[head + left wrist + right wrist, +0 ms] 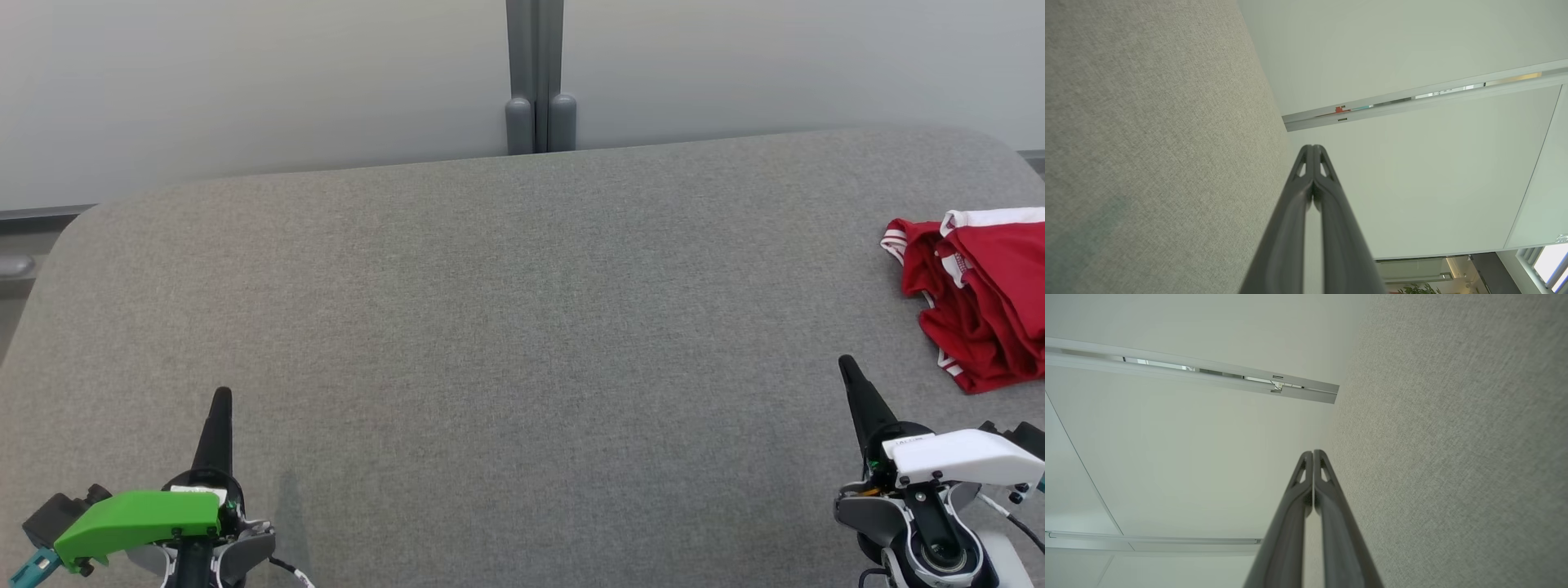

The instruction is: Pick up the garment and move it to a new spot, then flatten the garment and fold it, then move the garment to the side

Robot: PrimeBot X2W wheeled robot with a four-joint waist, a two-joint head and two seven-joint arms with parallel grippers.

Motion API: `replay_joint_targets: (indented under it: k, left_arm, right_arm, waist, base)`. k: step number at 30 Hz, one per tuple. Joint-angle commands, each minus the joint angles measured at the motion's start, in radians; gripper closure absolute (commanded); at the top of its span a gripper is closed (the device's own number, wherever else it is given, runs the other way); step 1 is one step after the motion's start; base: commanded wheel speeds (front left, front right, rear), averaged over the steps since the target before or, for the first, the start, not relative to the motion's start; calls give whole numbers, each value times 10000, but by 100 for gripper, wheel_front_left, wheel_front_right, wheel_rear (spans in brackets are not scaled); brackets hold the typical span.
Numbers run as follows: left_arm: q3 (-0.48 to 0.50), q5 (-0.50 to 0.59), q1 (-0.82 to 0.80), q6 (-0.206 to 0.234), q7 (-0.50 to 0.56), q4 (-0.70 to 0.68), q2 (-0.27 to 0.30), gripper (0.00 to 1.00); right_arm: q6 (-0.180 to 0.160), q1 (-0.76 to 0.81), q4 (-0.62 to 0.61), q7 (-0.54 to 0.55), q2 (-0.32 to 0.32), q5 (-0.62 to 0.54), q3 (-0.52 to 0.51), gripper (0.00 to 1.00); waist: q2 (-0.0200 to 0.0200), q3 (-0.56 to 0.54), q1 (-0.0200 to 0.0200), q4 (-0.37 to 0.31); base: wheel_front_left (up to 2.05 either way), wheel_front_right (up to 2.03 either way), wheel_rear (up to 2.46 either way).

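Bright, even, diffuse light; faint soft shadow beside the left gripper [222,396]; sharp focus.

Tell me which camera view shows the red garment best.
The head view: the red garment lies crumpled, white trim visible, at the right side of the grey table, cut off by the picture's edge. The wrist views look along the shut left gripper and right gripper over that table toward pale wall panels.
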Motion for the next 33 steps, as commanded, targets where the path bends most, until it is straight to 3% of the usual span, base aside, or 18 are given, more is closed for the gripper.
replay_joint_targets:
  k: [1,33]
  left_arm:
    - [46,-191,-200,-27,58,-79,12,100]
    - [274,-1894,-274,-35,593,-169,-28,100]
  right_arm:
    - [2,-160,-91,67,24,233,-56,100]
    - [0,-146,-98,285,180,2181,-229,100]
  waist:
    - [-1,-4,0,-4]
    - [-1,-69,0,-85]
  base:
    - [0,0,0]
    - [0,0,0]
